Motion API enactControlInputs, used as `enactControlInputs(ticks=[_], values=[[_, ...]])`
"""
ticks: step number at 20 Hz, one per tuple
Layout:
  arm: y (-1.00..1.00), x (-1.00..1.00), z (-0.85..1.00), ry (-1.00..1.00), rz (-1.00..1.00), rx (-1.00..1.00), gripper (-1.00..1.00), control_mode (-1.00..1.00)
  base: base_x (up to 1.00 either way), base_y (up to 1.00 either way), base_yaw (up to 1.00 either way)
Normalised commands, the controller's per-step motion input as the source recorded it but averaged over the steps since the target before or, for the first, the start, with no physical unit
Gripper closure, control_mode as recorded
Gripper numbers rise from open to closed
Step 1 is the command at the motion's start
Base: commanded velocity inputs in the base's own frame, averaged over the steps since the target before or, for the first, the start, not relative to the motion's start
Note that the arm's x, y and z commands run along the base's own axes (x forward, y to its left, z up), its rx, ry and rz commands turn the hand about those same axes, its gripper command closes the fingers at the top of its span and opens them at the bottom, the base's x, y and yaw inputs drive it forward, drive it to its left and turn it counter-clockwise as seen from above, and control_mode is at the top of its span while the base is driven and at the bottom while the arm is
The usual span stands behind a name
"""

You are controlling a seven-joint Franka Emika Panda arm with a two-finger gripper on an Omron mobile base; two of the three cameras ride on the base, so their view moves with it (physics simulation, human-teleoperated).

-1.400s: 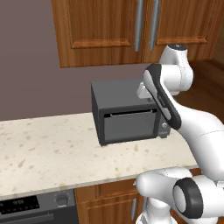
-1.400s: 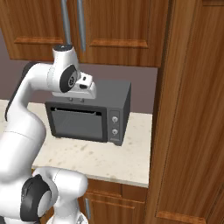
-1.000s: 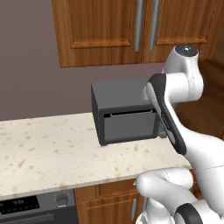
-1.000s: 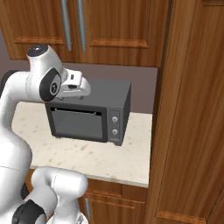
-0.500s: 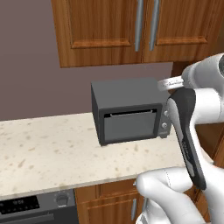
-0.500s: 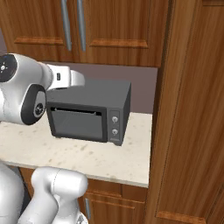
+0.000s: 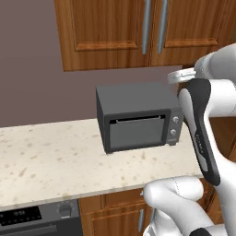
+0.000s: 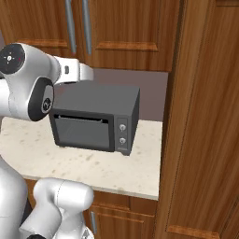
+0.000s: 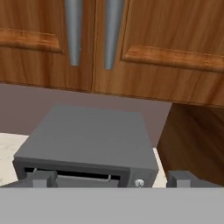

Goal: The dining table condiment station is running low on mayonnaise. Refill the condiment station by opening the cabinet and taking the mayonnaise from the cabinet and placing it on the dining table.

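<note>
Above the speckled worktop [image 7: 50, 159] hung the cabinet [image 7: 152, 32], its two reddish-brown raised-panel doors shut and its long grey bar handles [image 7: 154, 25] side by side at the seam. No mayonnaise could be seen anywhere, and with the doors closed I could not tell what lay behind them.

Below the cabinet, a dark grey toaster oven [image 7: 136, 122] stood on the beige stone top against the mauve back wall [image 7: 32, 69]. Its glass door was closed, and two small knobs [image 8: 122, 133] sat one above the other at the right of its front. From the right base camera, a tall wooden panel [image 8: 200, 121] rose just beside the oven's right end, closing off the worktop there. At the lower left of the left base view, the black control panel of a range [image 7: 34, 220] showed under the worktop's edge, next to a base cabinet door [image 7: 122, 214] with a short handle.

Seen along the hand, the claw [image 9: 111, 178] was spread wide and empty, one fingertip [image 9: 41, 178] over the oven's left front corner and the other out past its right side. It hung in front of the oven's top, higher than it and well below the door handles, touching nothing. The white arm [image 8: 28, 84] was raised beside the oven.
</note>
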Motion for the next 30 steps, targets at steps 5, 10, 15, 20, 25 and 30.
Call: enactControlInputs(ticks=[5,10,15,20,25,30], values=[[0.00,-0.01,0.34,-0.07,0.00,0.07,-1.00,-1.00,0.00,0.00,0.00],[0.00,0.07,0.53,-0.06,0.00,0.13,-1.00,-1.00,0.00,0.00,0.00],[0.00,0.51,0.44,0.00,0.00,0.09,-1.00,-1.00,0.00,0.00,0.00],[0.00,0.64,0.44,-0.03,0.00,0.01,-1.00,-1.00,0.00,0.00,0.00],[0.01,0.40,0.65,-0.21,0.00,-0.05,-1.00,-1.00,0.00,0.00,0.00],[0.00,0.21,0.51,-0.23,0.00,-0.07,-1.00,-1.00,0.00,0.00,0.00]])
